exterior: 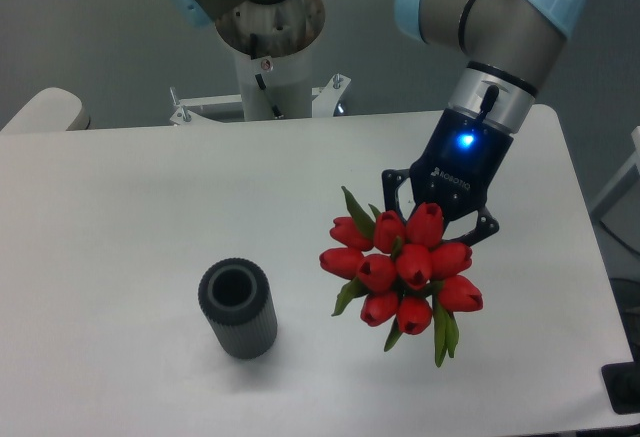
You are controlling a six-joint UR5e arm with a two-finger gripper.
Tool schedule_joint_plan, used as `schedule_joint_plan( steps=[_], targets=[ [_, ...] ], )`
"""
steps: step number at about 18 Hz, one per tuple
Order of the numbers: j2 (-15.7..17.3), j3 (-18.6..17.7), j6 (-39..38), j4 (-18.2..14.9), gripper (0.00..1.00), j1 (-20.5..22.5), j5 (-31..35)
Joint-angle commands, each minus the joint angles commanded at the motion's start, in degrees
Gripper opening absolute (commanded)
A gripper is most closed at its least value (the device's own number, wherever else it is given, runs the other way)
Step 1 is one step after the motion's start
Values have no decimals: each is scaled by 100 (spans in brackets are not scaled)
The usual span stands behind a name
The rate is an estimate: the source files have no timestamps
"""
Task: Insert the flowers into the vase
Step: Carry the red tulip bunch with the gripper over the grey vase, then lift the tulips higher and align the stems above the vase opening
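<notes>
My pincer (pixel 437 219) is closed on the flowers (pixel 404 270), holding the red tulip bunch above the white counter (pixel 130 217), buds facing the camera. The vase (pixel 237 308) stands upright on the counter, well apart from the bunch at about its eight o'clock, mouth open upward.

a white table (pixel 130 207) spreads below and to every side of the gripper. behind the gripper, past the table's far edge, stands a white pedestal (pixel 272 82) on a bolted metal plate (pixel 205 109). far left of the gripper, a pale rounded object (pixel 45 109) sits at the table's corner.
</notes>
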Motion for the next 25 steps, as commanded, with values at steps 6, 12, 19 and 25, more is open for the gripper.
schedule_joint_plan(
  steps=[6, 12, 19, 25],
  targets=[
    [-9, -70, -653, 494, 23, -404, 0],
    [0, -105, -812, 547, 23, -695, -385],
    [132, -377, -252, 644, 22, -695, -1501],
    [290, -729, 541, 653, 22, -704, -2364]
  ],
)
